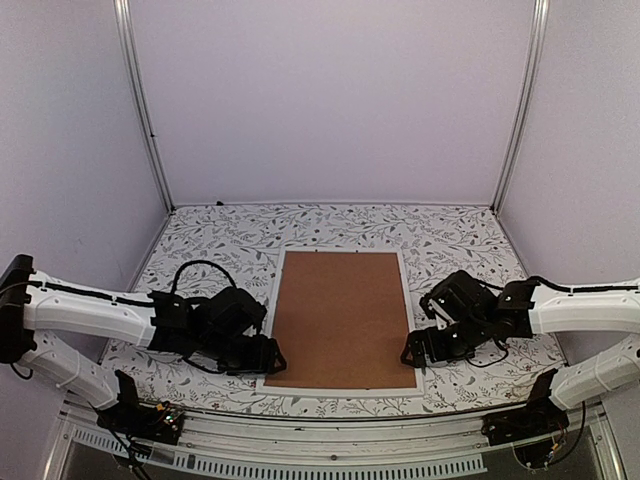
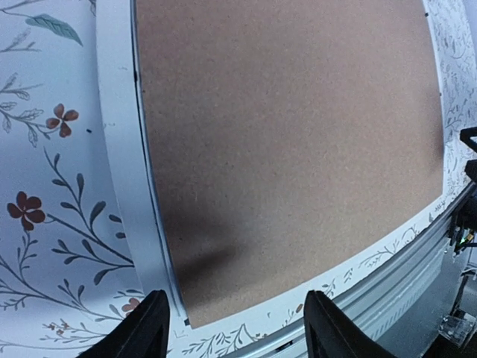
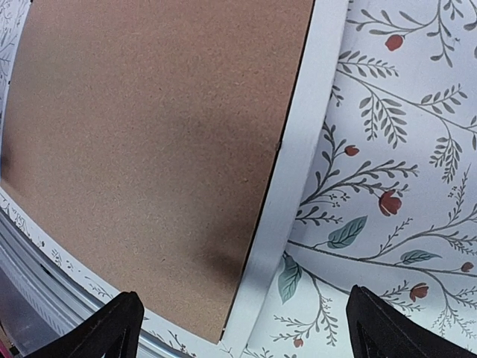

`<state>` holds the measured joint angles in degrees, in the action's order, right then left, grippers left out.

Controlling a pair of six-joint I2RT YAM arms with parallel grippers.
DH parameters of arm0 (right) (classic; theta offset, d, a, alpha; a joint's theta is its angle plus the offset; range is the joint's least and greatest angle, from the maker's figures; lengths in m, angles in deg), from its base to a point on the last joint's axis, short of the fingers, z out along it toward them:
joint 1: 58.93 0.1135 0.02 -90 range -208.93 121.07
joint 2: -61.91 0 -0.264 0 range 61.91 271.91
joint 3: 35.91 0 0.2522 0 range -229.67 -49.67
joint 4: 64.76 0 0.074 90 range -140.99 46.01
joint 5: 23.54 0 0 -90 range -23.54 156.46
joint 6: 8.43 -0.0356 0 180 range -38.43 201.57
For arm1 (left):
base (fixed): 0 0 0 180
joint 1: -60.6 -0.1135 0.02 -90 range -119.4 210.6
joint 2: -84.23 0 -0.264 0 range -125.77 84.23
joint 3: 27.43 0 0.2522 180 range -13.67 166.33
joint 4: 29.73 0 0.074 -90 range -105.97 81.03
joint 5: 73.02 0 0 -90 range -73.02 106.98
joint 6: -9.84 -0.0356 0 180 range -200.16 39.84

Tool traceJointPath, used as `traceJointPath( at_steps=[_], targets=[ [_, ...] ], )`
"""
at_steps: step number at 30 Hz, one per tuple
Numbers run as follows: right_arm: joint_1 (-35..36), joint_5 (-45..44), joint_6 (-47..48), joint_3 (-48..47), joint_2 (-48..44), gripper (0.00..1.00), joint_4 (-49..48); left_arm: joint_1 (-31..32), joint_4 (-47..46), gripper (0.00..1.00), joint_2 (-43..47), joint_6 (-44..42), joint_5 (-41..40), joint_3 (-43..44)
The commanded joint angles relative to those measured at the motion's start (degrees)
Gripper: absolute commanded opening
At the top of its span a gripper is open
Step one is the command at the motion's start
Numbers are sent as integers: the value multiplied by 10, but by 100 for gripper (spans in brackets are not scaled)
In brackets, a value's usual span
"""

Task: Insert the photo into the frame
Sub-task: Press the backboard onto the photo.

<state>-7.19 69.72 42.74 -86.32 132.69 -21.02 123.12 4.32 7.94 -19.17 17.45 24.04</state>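
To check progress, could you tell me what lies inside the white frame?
A brown backing board fills the white frame; anything beneath it, the photo included, is hidden.

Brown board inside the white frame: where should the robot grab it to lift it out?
Probably its near left corner, from above. The brown board lies flat inside the white frame, so no edge sticks out sideways. The open left gripper hovers there; one fingertip could slip into the thin seam by the rim.
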Motion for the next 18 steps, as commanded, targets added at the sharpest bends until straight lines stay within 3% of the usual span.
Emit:
traceJointPath(
  at_steps=[1, 18],
  targets=[
    [4, -7, -12, 13, -16, 99, -8, 18, 19, 63, -22, 14, -11, 5],
    [4, 3, -16, 24, -11, 99, -23, 42, 24, 62, -66, 14, -23, 36]
  ],
)
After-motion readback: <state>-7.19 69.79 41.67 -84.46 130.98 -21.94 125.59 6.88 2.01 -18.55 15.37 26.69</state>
